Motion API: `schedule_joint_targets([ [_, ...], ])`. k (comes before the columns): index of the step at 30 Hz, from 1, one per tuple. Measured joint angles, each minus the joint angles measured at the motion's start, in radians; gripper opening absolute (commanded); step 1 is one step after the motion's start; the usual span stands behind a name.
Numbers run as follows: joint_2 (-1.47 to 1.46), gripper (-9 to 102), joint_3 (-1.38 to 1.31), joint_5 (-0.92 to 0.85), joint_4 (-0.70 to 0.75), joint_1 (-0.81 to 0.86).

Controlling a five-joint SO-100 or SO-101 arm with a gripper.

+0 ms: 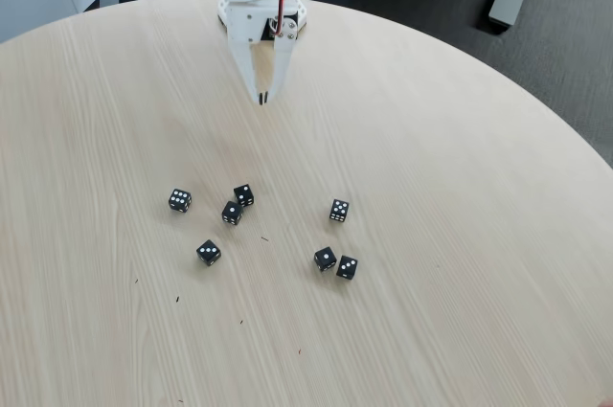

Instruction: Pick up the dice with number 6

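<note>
Fixed view. My white two-finger gripper (263, 99) hangs above the pale wood-grain round table (460, 139), fingertips pointing down and all but touching each other, with nothing between them. Seven small black cube dice with white pips lie well apart from it, nearer the camera. The dice with number 6 (179, 200), its top face densely dotted, sits at the far left of the group, with bare table on every side. Its closest neighbours, a black die (232, 213) and another black die (244, 195) just behind it, stand off to its right.

I judge the target to be light, rigid and smooth-faced: it should not deform under my pads, but it may slide or tip if I strike it off-centre, and a glancing touch could roll a different face upward. The best hold is across two opposite vertical faces, jaws parted just wider than the cube, lowered squarely until the tips near the table, then closed gently.
</note>
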Motion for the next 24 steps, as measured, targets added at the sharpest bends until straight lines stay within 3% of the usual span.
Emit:
schedule_joint_targets([
  [24, -0.006, 0, 0.0, -0.008, 0.0, 0.0],
])
